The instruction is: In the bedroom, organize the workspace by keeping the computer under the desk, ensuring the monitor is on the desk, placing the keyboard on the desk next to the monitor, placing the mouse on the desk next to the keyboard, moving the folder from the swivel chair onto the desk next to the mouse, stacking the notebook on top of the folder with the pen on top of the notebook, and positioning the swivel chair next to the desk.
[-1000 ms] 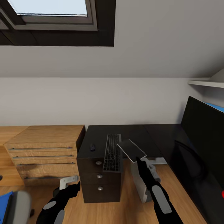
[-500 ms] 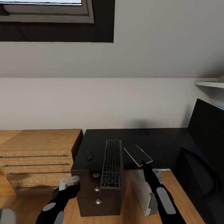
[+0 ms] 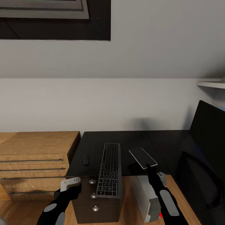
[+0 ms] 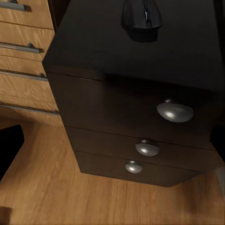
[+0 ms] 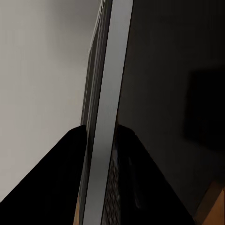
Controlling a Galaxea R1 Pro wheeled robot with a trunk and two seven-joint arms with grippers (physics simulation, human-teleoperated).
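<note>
- Head view has my right gripper (image 3: 151,167) pinched on the near corner of a thin dark rectangular slab with a pale edge (image 3: 142,157), which I take to be the notebook. It is tilted and raised over the glossy black desk top (image 3: 125,140), just right of the keyboard.
- Right wrist view puts my black fingers (image 5: 70,187) on both faces of that slab (image 5: 110,93), biting close to its edge. With so small a hold, a quick swing could make it pivot or slip out.
- The thin full-width keyboard with dark grey keys (image 3: 109,168) lies with its near end past the desk's near edge, over the black three-drawer unit (image 3: 93,203). A brush from my right forearm could tip it to the floor.
- The small black oval mouse (image 3: 85,160) sits left of the keyboard, near the desk's left edge. A nudge could send it off towards the light wood drawer cabinet (image 3: 34,150).
- My left gripper (image 3: 70,184) hangs low, near the drawer knobs. I cannot tell how its jaws stand. Raised carelessly, it could hit the overhanging keyboard from below.
- The grey-silver boxy computer tower (image 3: 145,197) stands on the floor just below my right arm, and the wide black monitor (image 3: 209,134) is at far right. A wide swing could knock either.
- Laying the slab down now may mean lifting it again, since the folder belongs beneath it.
</note>
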